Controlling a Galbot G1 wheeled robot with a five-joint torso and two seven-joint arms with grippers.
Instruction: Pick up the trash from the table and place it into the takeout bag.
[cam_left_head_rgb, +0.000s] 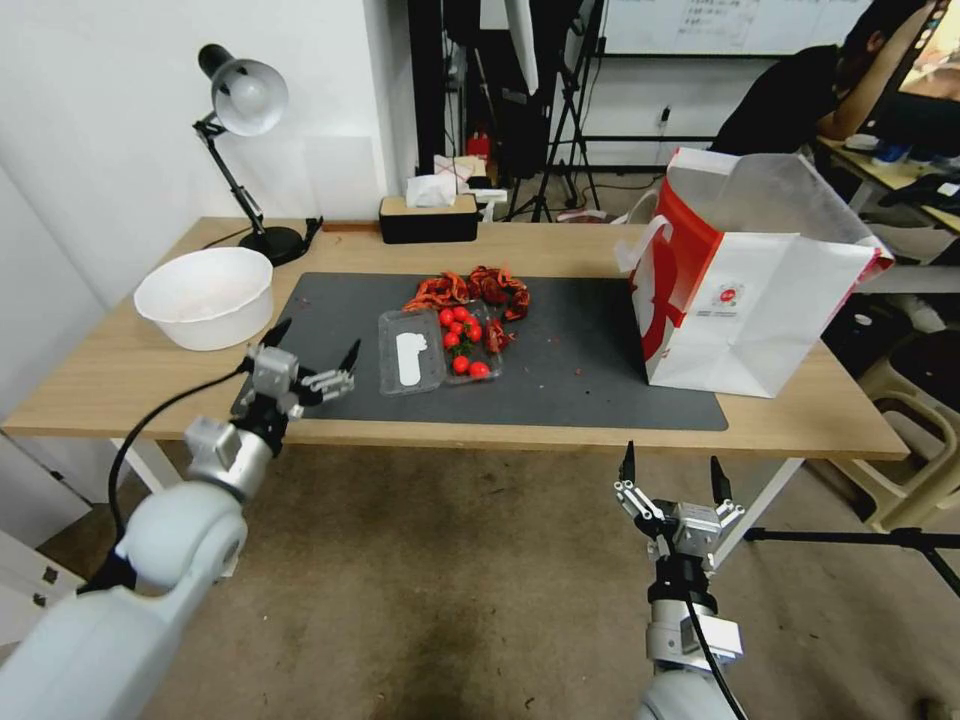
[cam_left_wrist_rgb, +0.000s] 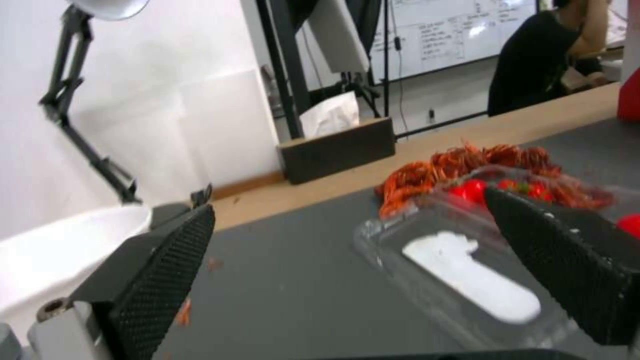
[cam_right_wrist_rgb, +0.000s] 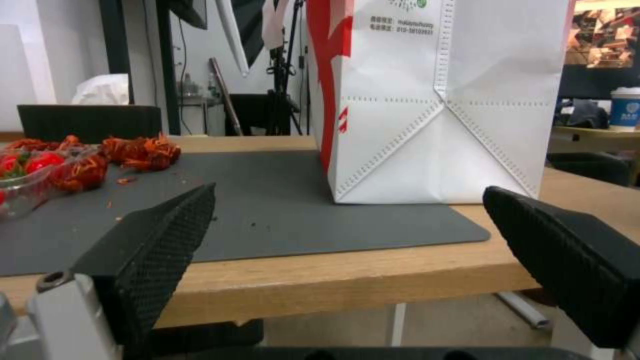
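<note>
1. Left gripper (cam_left_head_rgb: 313, 362) hovers over the near-left corner of the grey mat (cam_left_head_rgb: 580, 380), fingers spread apart, nothing between them; it points toward the clear plastic box (cam_left_head_rgb: 438, 350).
2. Right gripper (cam_left_head_rgb: 672, 470) sits below and in front of the table's near edge, right of centre, fingers wide apart and empty.
3. Clear plastic box lies open on the mat, centre-left. Its lid half carries a white label; the other half holds small red tomatoes (cam_left_head_rgb: 462, 340).
4. Red shell scraps (cam_left_head_rgb: 470, 290) are heaped just beyond the box, touching its far side. Small red crumbs are scattered on the mat nearby.
5. Takeout bag (cam_left_head_rgb: 750, 300), white with red, stands upright and open on the right end of the table (cam_left_head_rgb: 120, 390), partly on the mat.
6. White bowl (cam_left_head_rgb: 205, 297) sits on bare wood at far left, off the mat. Black desk lamp (cam_left_head_rgb: 245, 150) and tissue box (cam_left_head_rgb: 428, 215) stand along the far edge.
</note>
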